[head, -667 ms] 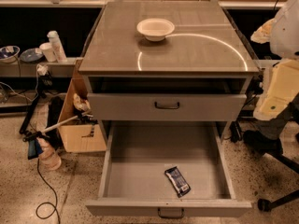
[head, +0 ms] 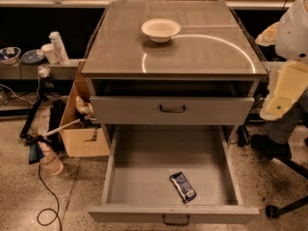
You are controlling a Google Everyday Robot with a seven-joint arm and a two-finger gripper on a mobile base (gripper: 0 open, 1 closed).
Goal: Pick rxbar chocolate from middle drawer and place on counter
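The rxbar chocolate (head: 183, 186), a dark bar with a pale label patch, lies flat on the floor of the open middle drawer (head: 139, 186), near the front and right of centre. The counter (head: 192, 52) with its white arc line is the cabinet's top. My arm's white and cream shells (head: 288, 76) hang at the right edge, beside the cabinet and well above the drawer. My gripper itself is partly in view.
A white bowl (head: 160, 30) sits on the counter at the back. The shallower upper drawer (head: 172, 109) is pulled out slightly. A cardboard box (head: 82, 129), cables and a bottle (head: 48, 160) are on the floor at the left. A chair base (head: 284, 201) stands at the right.
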